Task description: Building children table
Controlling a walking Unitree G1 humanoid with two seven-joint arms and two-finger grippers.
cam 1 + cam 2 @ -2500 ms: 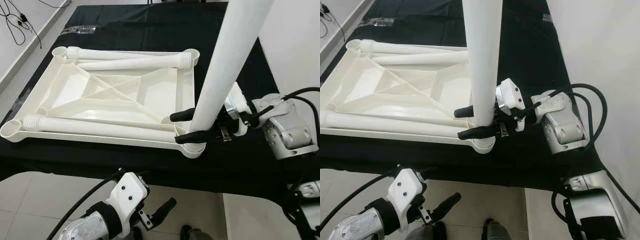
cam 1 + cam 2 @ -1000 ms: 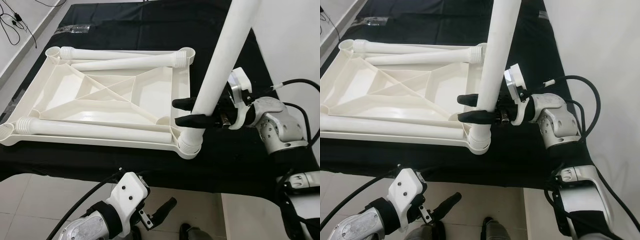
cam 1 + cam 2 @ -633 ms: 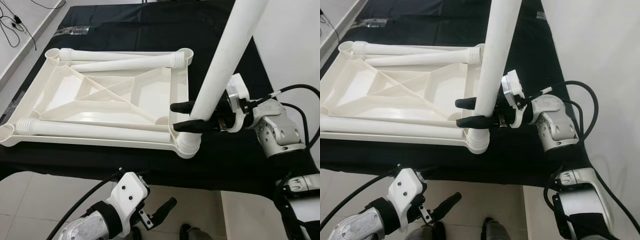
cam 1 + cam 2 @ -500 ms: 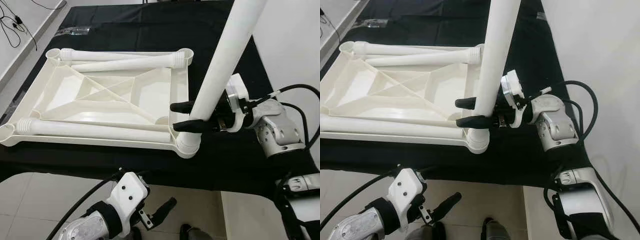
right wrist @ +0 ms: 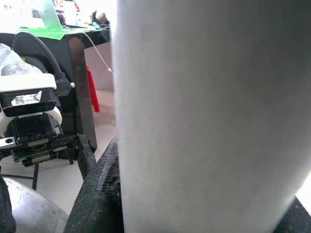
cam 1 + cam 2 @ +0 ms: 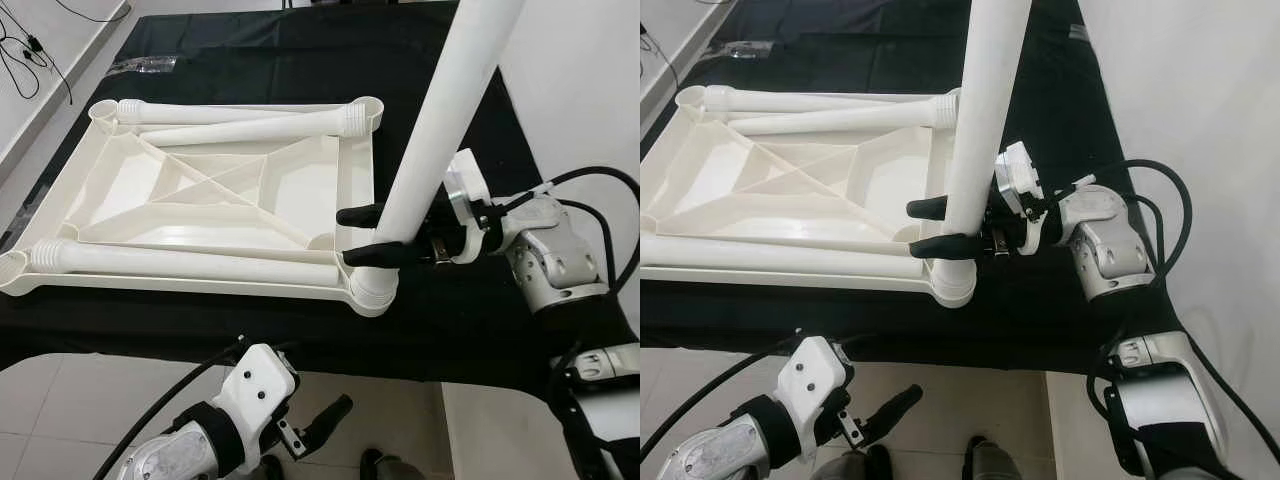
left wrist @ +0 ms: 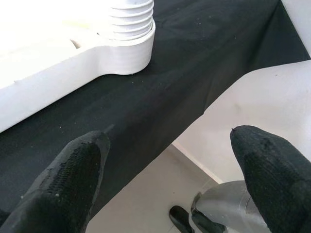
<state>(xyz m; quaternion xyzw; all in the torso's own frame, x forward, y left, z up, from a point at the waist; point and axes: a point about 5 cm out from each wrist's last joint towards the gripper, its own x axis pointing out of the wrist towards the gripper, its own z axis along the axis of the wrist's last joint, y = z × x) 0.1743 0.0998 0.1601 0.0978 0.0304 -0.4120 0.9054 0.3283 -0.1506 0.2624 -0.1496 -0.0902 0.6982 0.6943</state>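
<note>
A: Where is the table top (image 6: 230, 190) lying?

B: Upside down on the black cloth (image 6: 470, 320), ribs showing. Taking the top's middle as the dial's centre, one loose leg (image 6: 180, 262) lies along its near edge at 6 o'clock, and two more legs (image 6: 250, 128) lie along the far edge at 12 o'clock.

A: And the upright leg (image 6: 440, 120)?

B: It stands in the corner socket (image 6: 372, 290) at about 4 o'clock, leaning a little toward the robot's right as it rises. Its ribbed end sits in the socket ring.

A: What is the right gripper (image 6: 362, 234) doing?

B: It reaches in from 3 o'clock and clasps the upright leg just above the socket, one black finger on each side of it, both pressed to the tube.

A: The left gripper (image 7: 165, 179)?

B: It hangs low at 6 o'clock, below the cloth's near edge and over the tiled floor (image 6: 60, 400). Its fingers (image 7: 73, 174) are spread wide, holding nothing.
</note>
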